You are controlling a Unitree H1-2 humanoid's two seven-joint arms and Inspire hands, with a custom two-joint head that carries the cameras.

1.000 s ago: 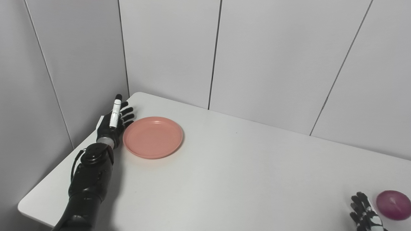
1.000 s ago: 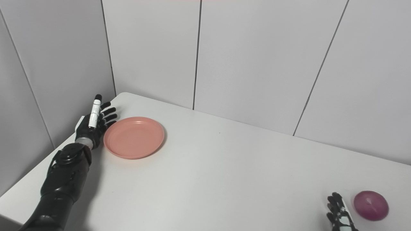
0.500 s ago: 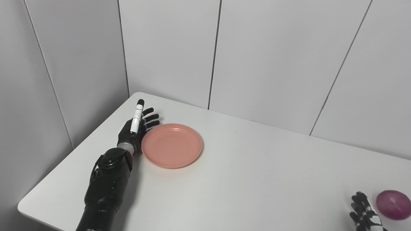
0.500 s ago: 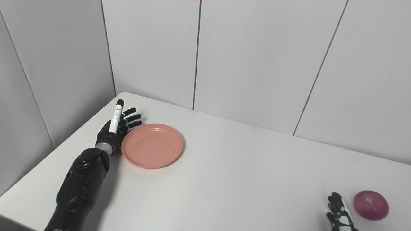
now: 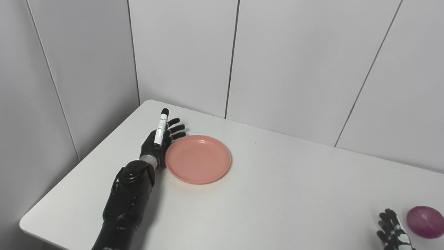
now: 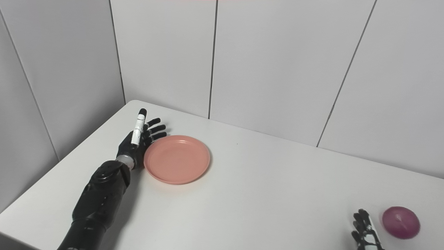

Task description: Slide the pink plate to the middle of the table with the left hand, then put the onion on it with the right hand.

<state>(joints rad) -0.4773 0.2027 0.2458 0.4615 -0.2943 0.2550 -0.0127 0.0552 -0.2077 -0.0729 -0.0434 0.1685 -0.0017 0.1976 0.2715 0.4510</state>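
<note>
A round pink plate (image 5: 198,159) lies flat on the white table (image 5: 270,205), left of its middle. My left hand (image 5: 160,139) stands on edge against the plate's left rim, fingers straight and spread, holding nothing. A purple onion (image 5: 425,222) sits near the table's right front corner. My right hand (image 5: 393,236) rests just left of the onion at the bottom edge, only partly in view, fingers apart and not touching the onion.
Grey panelled walls close in the table at the back and on the left. The table's left edge (image 5: 79,166) runs diagonally behind my left arm (image 5: 125,201).
My left hand has pushed the pink plate to the right, toward the table's middle, staying against its left rim. The right hand and the onion have not moved.
</note>
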